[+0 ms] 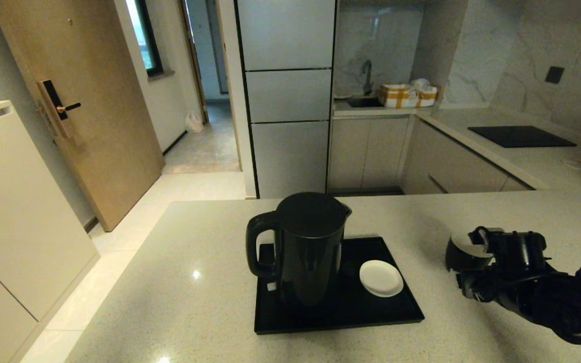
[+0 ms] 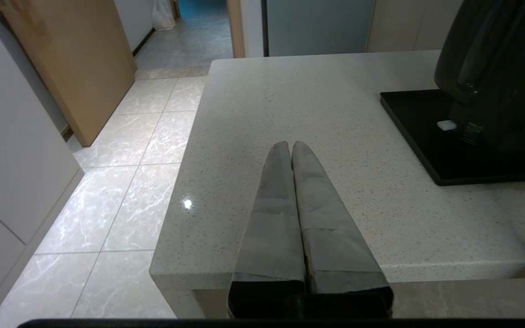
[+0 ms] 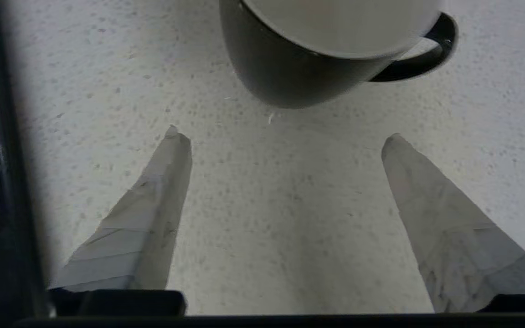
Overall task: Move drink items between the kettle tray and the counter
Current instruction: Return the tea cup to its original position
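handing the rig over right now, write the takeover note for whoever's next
Right claw: open, empty, low over the counter to the right of the tray, fingertips just short of the mug.
Left claw: shut, empty, parked near the counter's left front edge.
Kettle: upright on the left part of the kettle tray.
White saucer: on the tray's right part, bare.
Mug: upright on the counter, off the tray, not gripped.
Done: mug sits on the counter.
Left: kettle not yet moved; whether the mug goes back on the tray cannot be told from here.

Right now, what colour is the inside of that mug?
White inside, black outside; the mug shows best in the right wrist view.
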